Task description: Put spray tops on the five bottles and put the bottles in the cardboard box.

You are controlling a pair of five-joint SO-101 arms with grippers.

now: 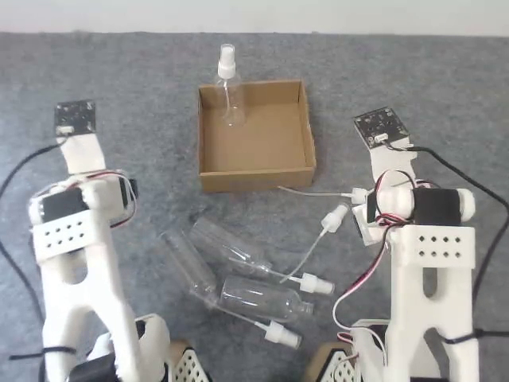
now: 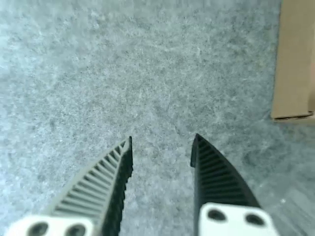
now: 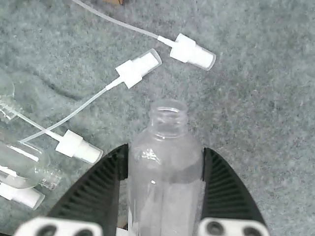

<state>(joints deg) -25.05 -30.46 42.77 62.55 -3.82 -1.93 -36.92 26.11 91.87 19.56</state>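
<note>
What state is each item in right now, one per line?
Left gripper: open, empty.
Right gripper: shut on uncapped bottle.
Capped bottle: upright in cardboard box.
Three other bottles: uncapped, lying on carpet.
Four spray tops: loose on carpet.

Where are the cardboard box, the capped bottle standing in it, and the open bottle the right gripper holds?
cardboard box (image 1: 258, 178), high view, front wall.
capped bottle (image 1: 231, 102), high view, clear body.
open bottle (image 3: 166, 167), right wrist view, body below the neck.
</note>
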